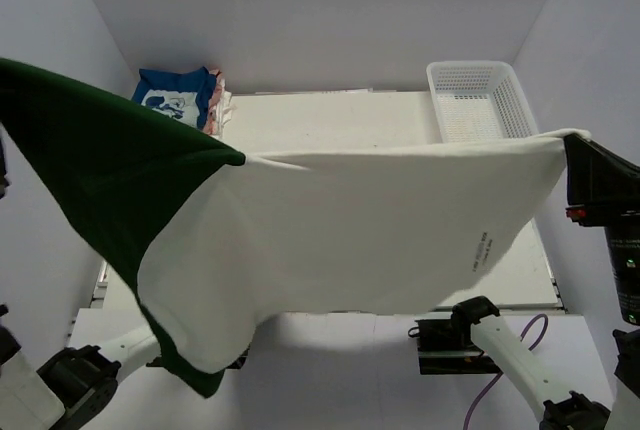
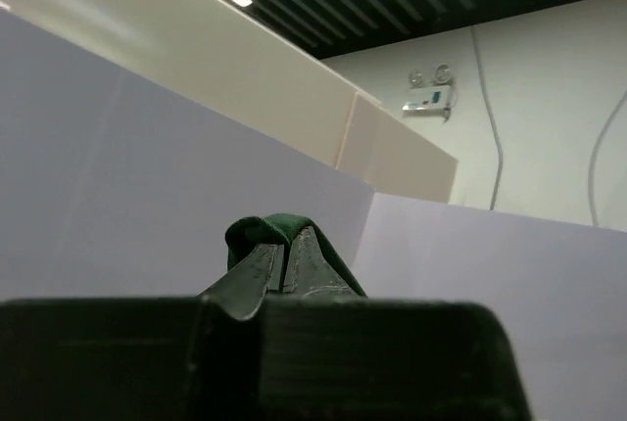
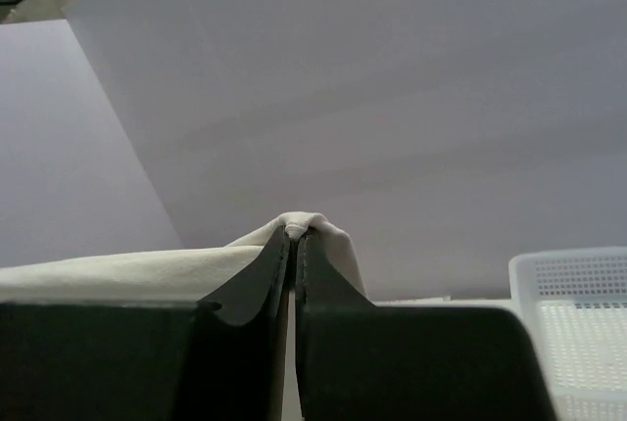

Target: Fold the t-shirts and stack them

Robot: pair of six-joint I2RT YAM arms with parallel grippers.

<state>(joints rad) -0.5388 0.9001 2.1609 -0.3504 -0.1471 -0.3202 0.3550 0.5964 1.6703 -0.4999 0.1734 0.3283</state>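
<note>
A cream t-shirt (image 1: 360, 230) with small dark lettering (image 1: 483, 250) hangs spread wide above the table. Its left side is dark green cloth of the same t-shirt (image 1: 90, 160). My right gripper (image 1: 570, 145) is shut on the cream cloth's top right corner, a fold (image 3: 313, 225) bulging over its tips (image 3: 296, 235). In the left wrist view my left gripper (image 2: 284, 247) is shut on a fold of green cloth (image 2: 257, 229); in the top view it lies beyond the left edge. A blue t-shirt (image 1: 175, 95) rests on pinkish ones (image 1: 222, 105) at the back left.
A white mesh basket (image 1: 480, 100) stands at the table's back right and also shows low in the right wrist view, basket (image 3: 578, 323). White walls enclose the table (image 1: 330, 120) on three sides. The hanging cloth hides most of the table's middle and front.
</note>
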